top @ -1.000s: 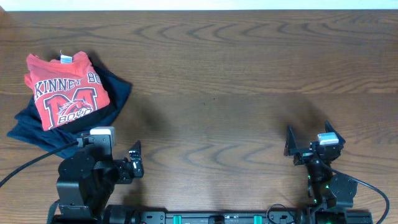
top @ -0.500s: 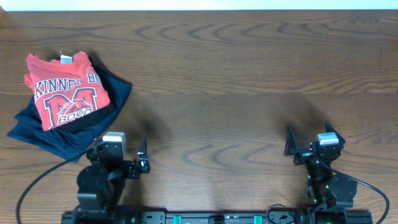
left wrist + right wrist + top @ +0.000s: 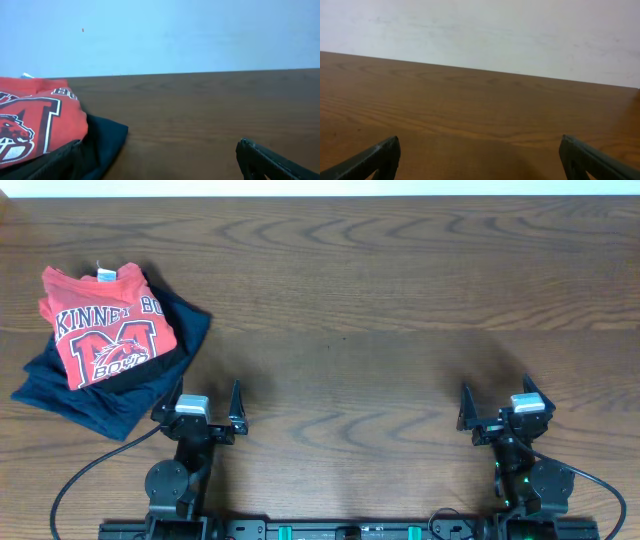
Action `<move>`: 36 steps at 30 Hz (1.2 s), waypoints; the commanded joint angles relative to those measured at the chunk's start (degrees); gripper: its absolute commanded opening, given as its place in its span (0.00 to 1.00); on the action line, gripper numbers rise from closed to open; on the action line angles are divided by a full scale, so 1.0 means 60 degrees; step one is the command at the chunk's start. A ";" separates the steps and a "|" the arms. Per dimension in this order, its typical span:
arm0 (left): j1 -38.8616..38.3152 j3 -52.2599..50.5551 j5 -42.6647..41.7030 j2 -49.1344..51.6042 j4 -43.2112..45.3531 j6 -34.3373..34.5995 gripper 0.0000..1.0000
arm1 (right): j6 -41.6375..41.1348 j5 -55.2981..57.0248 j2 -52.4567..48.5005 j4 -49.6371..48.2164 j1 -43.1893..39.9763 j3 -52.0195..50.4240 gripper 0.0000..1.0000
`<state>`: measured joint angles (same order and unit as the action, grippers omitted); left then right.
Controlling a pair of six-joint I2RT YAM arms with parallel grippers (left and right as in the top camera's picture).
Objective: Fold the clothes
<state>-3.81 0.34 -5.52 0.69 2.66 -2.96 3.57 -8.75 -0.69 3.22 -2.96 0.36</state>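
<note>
Upper left of the frame: folded coral-red T-shirt (image 3: pixel 105 325), printed logo up, white neck tag (image 3: pixel 104 275) at top edge, resting on a crumpled dark navy garment (image 3: pixel 186 326). Wood-grain worktop (image 3: pixel 380 300) beneath. Lower left: left claw (image 3: pixel 198 400), fingers spread, near the navy cloth. Lower right: right claw (image 3: pixel 497 395), fingers spread, well apart from both garments.

On the red T-shirt (image 3: pixel 105 320), upper left of the overhead frame, we read "KINNEY BO" in white letters, cut off at the fold, above a large "M". Smaller lettering across the M starts "BO"; the rest is too small to read. In the left wrist view we read only "BO" on it, at the left edge.
</note>
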 commanded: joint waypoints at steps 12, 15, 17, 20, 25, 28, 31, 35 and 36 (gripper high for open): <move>0.0022 -0.0015 -0.0036 -0.0058 -0.1042 -0.0178 0.98 | -0.0091 0.0058 0.0051 0.0051 0.0146 -0.0007 0.99; 0.0022 -0.0015 -0.0036 -0.0058 -0.1042 -0.0182 0.98 | -0.0091 0.0062 0.0051 0.0051 0.0146 -0.0007 0.99; 0.0022 -0.0015 -0.0036 -0.0058 -0.1042 -0.0178 0.98 | -0.0091 0.0062 0.0051 0.0051 0.0146 -0.0007 0.99; 0.0022 -0.0015 -0.0036 -0.0058 -0.1042 -0.0182 0.98 | -0.0091 0.0062 0.0051 0.0051 0.0146 -0.0007 0.99; 0.0022 -0.0015 -0.0036 -0.0058 -0.1042 -0.0182 0.98 | -0.0091 0.0058 0.0051 0.0051 0.0146 -0.0007 0.99; 0.0022 -0.0015 -0.0036 -0.0058 -0.1042 -0.0178 0.98 | -0.0091 0.0062 0.0051 0.0051 0.0146 -0.0007 0.99; 0.0022 -0.0015 -0.0036 -0.0058 -0.1042 -0.0178 0.98 | -0.0091 0.0058 0.0051 0.0051 0.0146 -0.0007 0.99; 0.0022 -0.0015 -0.0036 -0.0058 -0.1042 -0.0178 0.98 | -0.0091 0.0062 0.0051 0.0051 0.0149 -0.0007 0.99; 0.0022 -0.0015 -0.0036 -0.0058 -0.1038 -0.0182 0.98 | -0.0091 0.0058 0.0051 0.0051 0.0146 -0.0007 0.99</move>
<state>-3.81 0.84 -5.15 0.60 -1.10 -3.27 3.57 -8.75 -0.69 3.22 -2.96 0.36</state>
